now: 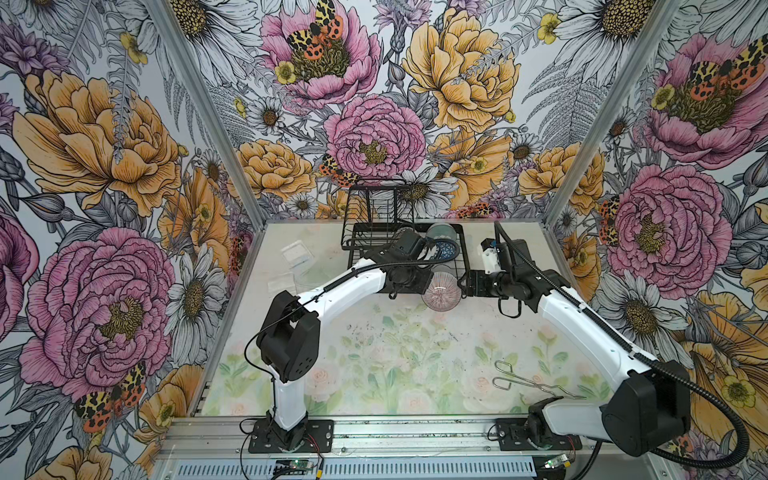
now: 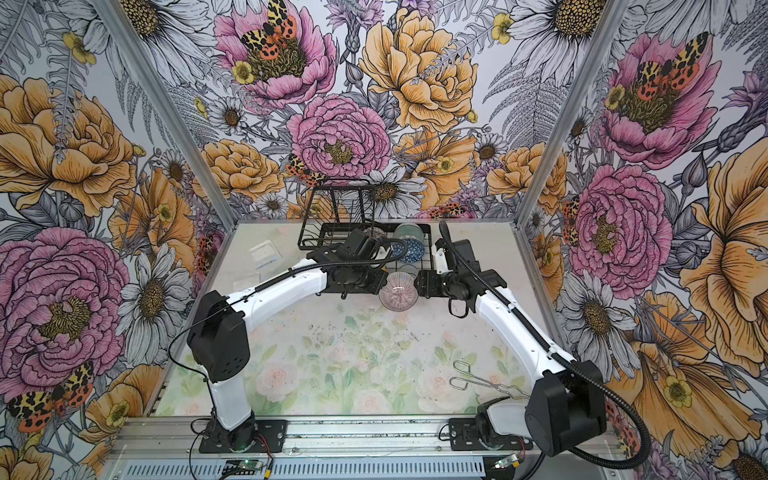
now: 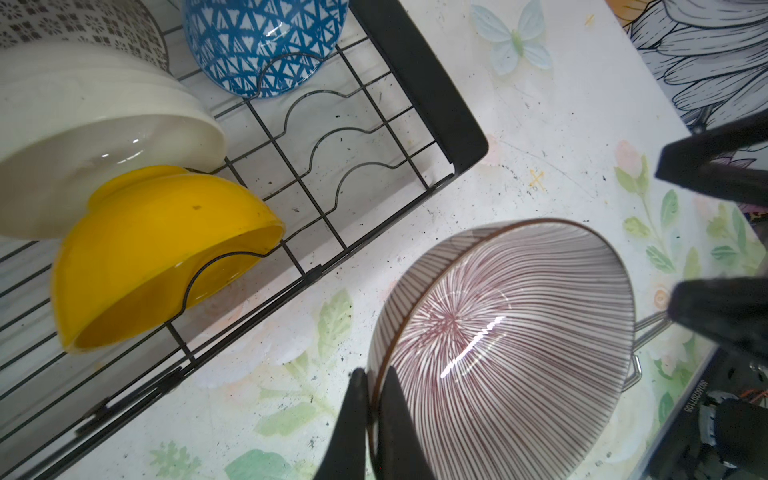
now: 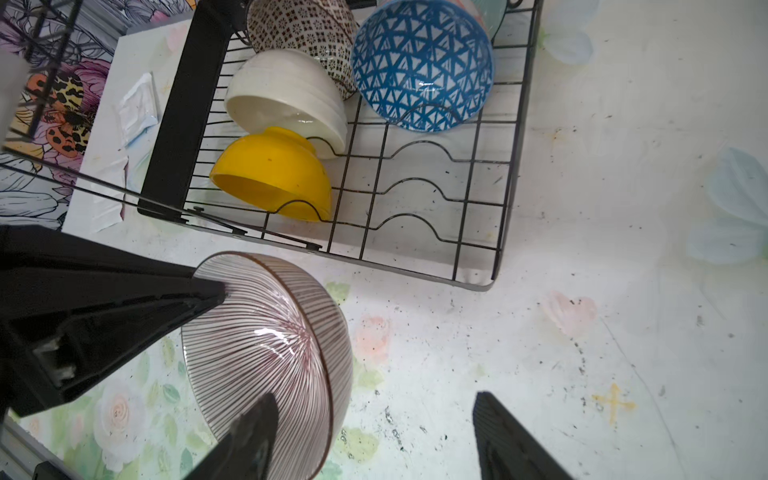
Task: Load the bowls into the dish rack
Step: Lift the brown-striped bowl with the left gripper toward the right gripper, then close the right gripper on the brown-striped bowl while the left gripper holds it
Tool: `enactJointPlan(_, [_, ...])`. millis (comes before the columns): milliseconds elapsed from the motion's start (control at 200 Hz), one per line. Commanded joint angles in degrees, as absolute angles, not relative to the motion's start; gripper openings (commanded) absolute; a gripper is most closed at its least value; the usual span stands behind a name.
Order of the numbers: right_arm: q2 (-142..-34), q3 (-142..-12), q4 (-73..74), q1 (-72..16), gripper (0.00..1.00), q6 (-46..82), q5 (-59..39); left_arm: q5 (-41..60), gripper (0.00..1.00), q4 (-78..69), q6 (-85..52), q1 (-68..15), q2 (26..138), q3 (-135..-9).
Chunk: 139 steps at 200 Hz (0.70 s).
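The left gripper (image 3: 374,388) is pressed tight on the rim of the mauve bowl (image 3: 507,345), one finger inside the lip and one outside, and holds it tilted with its striped hollow turned up toward the top views. The right gripper (image 4: 374,397) stands spread wide at the opposite side of that bowl: one of its fingers (image 4: 249,436) points toward the bowl's mouth and the other is out over the bare table (image 4: 582,332), both still just short of the bowl. The mauve bowl is between the two wrists, just on the near side of the dish rack (image 4: 183,124), close to its near right corner. Whether it rests on the table cannot be told. Inside the rack's base a row of three leans together on the left: the yellow bowl (image 4: 270,174) nearest, the cream bowl (image 4: 286,91) behind it, and the mosaic bowl (image 4: 303,33) farthest. To their right stands the blue bowl (image 4: 419,62), with the teal bowl (image 1: 441,232) beyond it. The rack's near rail runs between the held bowl and the base. The wire tongs (image 1: 523,380) lie well apart, near right on the table.
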<state>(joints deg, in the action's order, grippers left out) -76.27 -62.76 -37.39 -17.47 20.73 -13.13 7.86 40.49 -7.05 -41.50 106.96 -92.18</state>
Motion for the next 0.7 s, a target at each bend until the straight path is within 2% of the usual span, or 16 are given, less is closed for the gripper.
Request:
enactJointPlan(0, [-77.3, -65.3, -35.3, -18.7, 0.73, 21.6, -11.9, 7.4, 0.00, 37.5, -6.9, -41.3, 104.9, -94.8])
enactJointPlan(260, [-80.6, -65.6, -35.1, -20.5, 0.57, 22.3, -12.2, 7.3, 0.00, 36.9, -6.8, -41.2, 104.9, -94.5])
enactJointPlan(690, [-82.7, -66.0, -35.1, -21.1, 0.38, 22.0, -12.9, 7.4, 0.00, 36.2, -6.7, -41.2, 104.9, -93.9])
